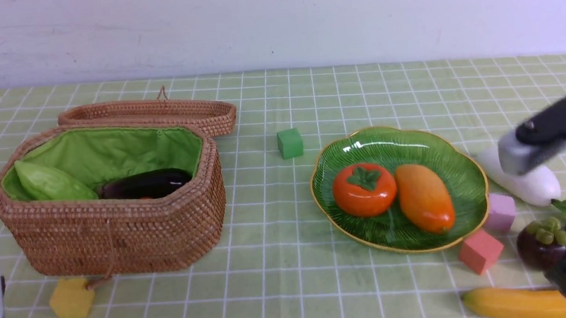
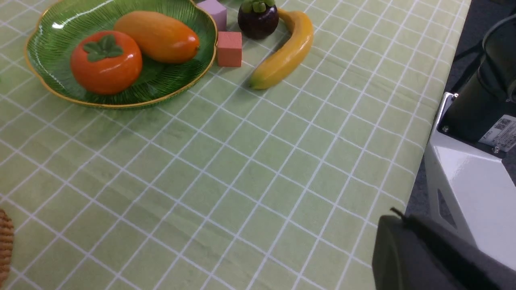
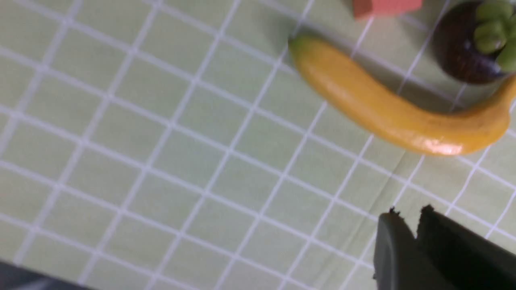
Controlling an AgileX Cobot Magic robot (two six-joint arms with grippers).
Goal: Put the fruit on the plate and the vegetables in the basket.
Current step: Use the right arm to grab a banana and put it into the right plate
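Looks roughly halfway. On plate (image 1: 398, 145), right of centre on tabletop (image 1: 281, 260): two of four fruits, persimmon (image 1: 364, 189) and mango (image 1: 425, 197). Pending near front right corner: banana (image 1: 516, 303), mangosteen (image 1: 540, 250). In basket (image 1: 117, 237) by left edge: two vegetables, gourd (image 1: 47, 182) and eggplant (image 1: 146, 183). Outside, near right edge: one radish (image 1: 538, 187); fourth vegetable not clearly visible. Four cubes (image 1: 290, 143) strewn about. Right tool (image 3: 407, 215) beside banana, barely parted, pinching nothing. Left tool (image 2: 397, 225) pressed together, empty.

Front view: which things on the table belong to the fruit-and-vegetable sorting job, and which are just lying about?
Job: persimmon, mango, banana, mangosteen, radish, gourd, eggplant, plate, basket.
Lying about: green cube, yellow block, pink cube, lilac cube.
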